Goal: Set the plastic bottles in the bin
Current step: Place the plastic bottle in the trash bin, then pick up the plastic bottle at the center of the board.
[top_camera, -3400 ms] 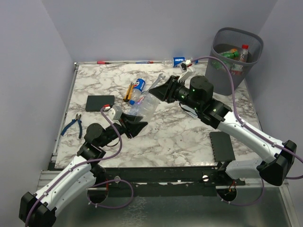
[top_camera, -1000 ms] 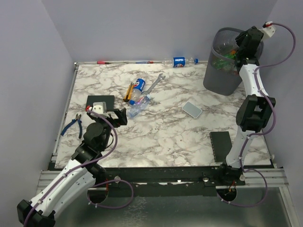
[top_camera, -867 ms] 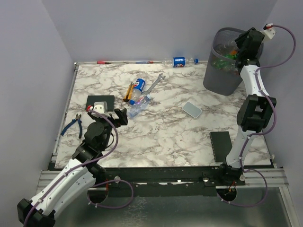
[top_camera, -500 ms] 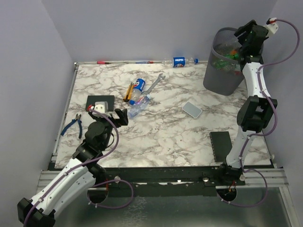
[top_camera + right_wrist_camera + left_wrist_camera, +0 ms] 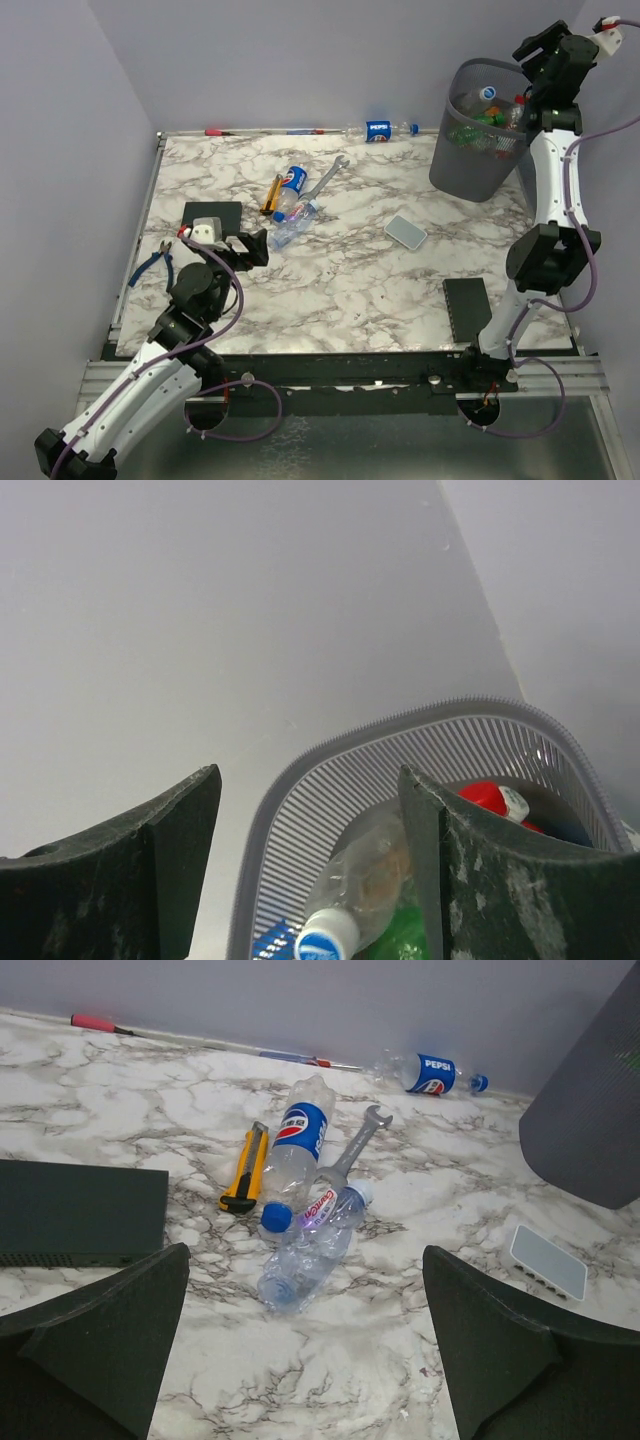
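Your right gripper (image 5: 310,825) has its fingers spread apart with nothing between them. In the right wrist view they frame the rim and mesh wall of the bin (image 5: 320,800) from the lower left and lower right. Inside the bin at the bottom of that frame lies a clear bottle with a blue cap (image 5: 365,885), with a red-capped bottle (image 5: 490,800) to its right and something green beneath. In the top view that gripper (image 5: 532,52) hangs at the upper right, above the far right side of the bin (image 5: 470,165), which stands at the table's upper right corner. Your left gripper (image 5: 305,1345) is spread to its widest and holds nothing. Its two dark fingers fill the lower corners of the left wrist view, and it sits well above the marble table (image 5: 340,280) at the lower left of the top view. Three bottles lie on the table. A Pepsi bottle (image 5: 300,1140) is at centre frame, and a crumpled clear bottle with a red label (image 5: 315,1245) is touching it just below. A second Pepsi bottle (image 5: 425,1070) is against the far edge at upper right. A silver wrench (image 5: 355,1145) lies beside the central pair and a yellow-handled tool (image 5: 245,1165) to their left. A black block (image 5: 70,1210) is at far left and a small white box (image 5: 547,1260) at lower right.
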Robot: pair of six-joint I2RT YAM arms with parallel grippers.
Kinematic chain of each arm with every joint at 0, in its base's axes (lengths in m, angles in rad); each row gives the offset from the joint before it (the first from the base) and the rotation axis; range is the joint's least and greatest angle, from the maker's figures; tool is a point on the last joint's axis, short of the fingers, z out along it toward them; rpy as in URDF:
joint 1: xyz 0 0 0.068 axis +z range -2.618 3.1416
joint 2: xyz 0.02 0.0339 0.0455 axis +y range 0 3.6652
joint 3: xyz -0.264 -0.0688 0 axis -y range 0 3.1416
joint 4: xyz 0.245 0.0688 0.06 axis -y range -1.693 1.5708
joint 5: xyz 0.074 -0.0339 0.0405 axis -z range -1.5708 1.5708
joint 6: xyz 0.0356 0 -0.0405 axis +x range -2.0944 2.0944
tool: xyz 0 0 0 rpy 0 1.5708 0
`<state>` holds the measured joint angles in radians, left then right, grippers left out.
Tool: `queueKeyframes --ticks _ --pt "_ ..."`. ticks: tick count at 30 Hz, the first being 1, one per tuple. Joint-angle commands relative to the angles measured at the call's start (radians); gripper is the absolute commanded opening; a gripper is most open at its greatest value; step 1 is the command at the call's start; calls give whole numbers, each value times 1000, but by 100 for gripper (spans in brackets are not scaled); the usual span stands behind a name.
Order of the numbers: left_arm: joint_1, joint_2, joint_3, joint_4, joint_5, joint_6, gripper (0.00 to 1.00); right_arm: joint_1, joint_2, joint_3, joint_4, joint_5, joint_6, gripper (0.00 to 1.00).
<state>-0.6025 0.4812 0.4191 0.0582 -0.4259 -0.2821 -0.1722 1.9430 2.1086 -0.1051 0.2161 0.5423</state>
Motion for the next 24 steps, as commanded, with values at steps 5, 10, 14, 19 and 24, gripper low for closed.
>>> queueKeyframes --ticks 5,10,14,19,24 --pt "-2 -21 29 2 41 -14 99 -10 -55 -81 -228 -156 100 74" --pt "-2 -19 30 2 47 -16 99 -10 5 -51 -305 -342 145 67" --pt "-2 -17 30 1 46 -14 99 -8 49 -37 -344 -432 176 52" --pt "-2 -13 29 1 44 -14 99 -7 35 -92 -316 -471 180 43" --pt "-2 16 33 4 30 -5 99 -4 -44 -45 -279 -452 194 57"
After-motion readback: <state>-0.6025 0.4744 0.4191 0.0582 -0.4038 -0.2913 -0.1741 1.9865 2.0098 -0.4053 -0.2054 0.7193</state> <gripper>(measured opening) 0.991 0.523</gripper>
